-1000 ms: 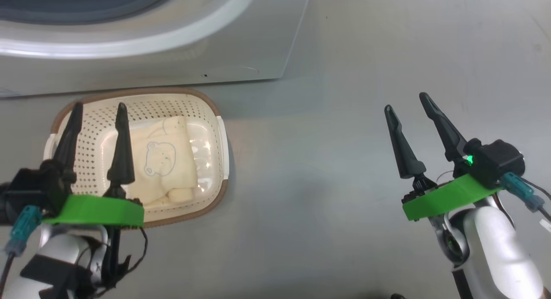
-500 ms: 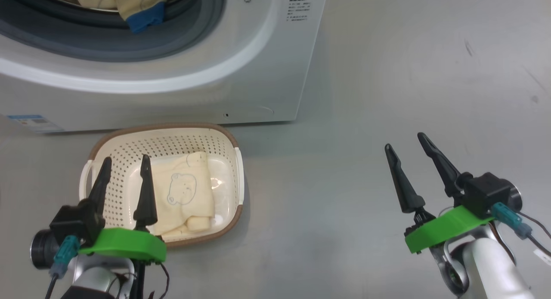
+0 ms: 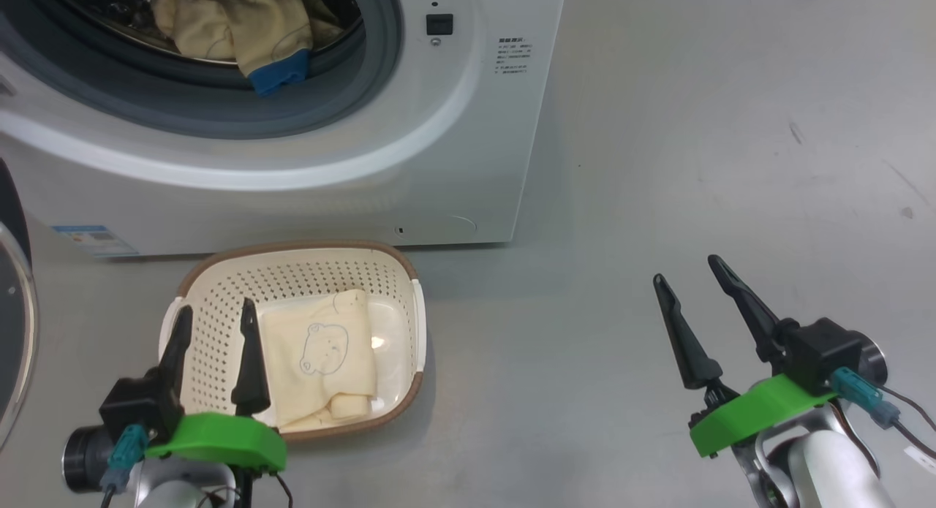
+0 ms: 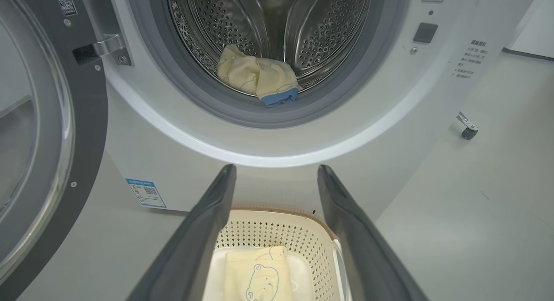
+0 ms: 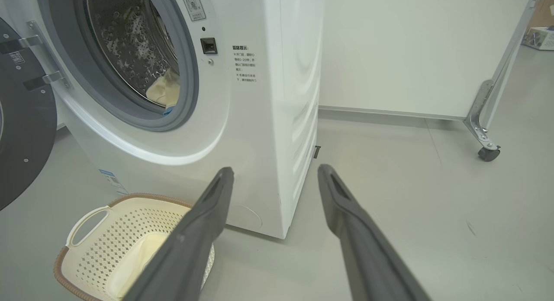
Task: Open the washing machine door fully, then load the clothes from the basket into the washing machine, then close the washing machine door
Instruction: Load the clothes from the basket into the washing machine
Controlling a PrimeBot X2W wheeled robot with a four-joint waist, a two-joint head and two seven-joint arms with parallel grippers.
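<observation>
Green-mounted hands spread over a grey floor, laundry half loaded.

At the lower left of the head view, the left hand has its two dark fingers wide apart with nothing between them, and it overlaps the near left part of the basket. At the lower right, the right hand is just as spread and just as empty, above bare floor and well apart from the basket. A folded cream garment with a bear outline lies inside the basket, which sits on the floor just in front of the washing machine. Farther back, a crumpled garment with a blue patch hangs at the front lip of the steel drum. The washing machine door stands swung open at the left edge.
</observation>
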